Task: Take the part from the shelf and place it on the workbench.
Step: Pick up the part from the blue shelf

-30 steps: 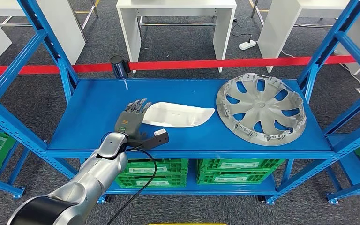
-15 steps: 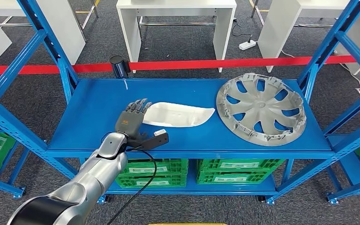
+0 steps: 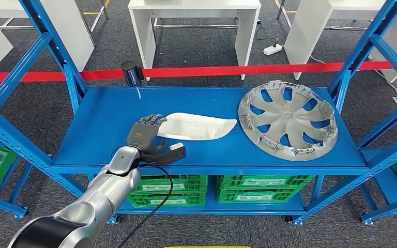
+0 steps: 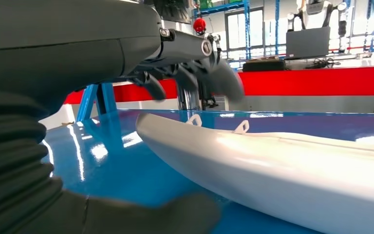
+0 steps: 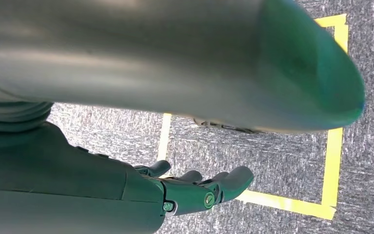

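**Left hand at the white part, grasp not yet made**

The step in hand looks like the reach-and-grasp on the shelf (image 3: 103, 121). The white part (image 3: 199, 126), a long curved shell, lies flat on the blue shelf surface, with the silver wheel cover (image 3: 288, 120) almost touching its tip on the robot's right. The left hand (image 3: 146, 130) sits at the part's near left end. In the left wrist view its fingers (image 4: 214, 78) arch over the edge of the part with blue shelf showing between them and the white rim, and the thumb (image 4: 175, 214) lies low beside the underside; nothing is clasped, though the hand is already set to close, its fingers standing apart from the part.

The right hand (image 5: 202, 190) hangs by the robot's side over grey carpet, fingers loosely apart and holding nothing.

The next move probably calls for the fingers to come down onto the upper rim while the thumb presses in from below. The shell is smooth and long, so an end grip may let it droop or swing on lifting.
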Motion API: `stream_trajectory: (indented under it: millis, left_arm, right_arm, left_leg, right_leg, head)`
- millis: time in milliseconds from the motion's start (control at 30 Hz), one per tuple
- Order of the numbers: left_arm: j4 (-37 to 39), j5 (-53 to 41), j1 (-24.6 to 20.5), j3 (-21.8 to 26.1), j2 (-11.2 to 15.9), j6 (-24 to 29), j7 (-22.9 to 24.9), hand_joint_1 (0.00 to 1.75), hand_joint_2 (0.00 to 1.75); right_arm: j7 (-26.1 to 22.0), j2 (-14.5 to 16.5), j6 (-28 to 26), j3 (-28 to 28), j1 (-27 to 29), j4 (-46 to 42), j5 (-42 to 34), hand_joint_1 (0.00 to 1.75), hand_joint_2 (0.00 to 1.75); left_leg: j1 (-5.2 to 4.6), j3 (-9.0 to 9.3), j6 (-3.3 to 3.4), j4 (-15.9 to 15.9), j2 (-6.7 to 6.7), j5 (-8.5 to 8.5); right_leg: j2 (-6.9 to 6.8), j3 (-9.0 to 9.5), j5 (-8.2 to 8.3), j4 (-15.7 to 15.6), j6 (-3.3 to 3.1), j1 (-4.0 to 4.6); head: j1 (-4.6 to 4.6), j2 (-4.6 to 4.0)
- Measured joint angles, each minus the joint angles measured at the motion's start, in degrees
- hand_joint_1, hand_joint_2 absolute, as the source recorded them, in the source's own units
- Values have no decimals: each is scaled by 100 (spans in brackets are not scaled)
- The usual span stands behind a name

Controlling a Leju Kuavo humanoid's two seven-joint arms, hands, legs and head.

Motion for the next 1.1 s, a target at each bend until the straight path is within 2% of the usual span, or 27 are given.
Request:
stream_trajectory:
  millis: [1100]
  left_arm:
    - [-357, 352, 209, -185, -15, -281, -3, 175, 175]
  right_arm:
    - [-21, 0, 0, 0, 18, 0, 1, 0, 0]
  left_leg:
    - [0, -1, 0, 0, -2, 0]
  right_leg:
    - [-3, 0, -1, 0, 0, 0]
  head:
    - [0, 0]
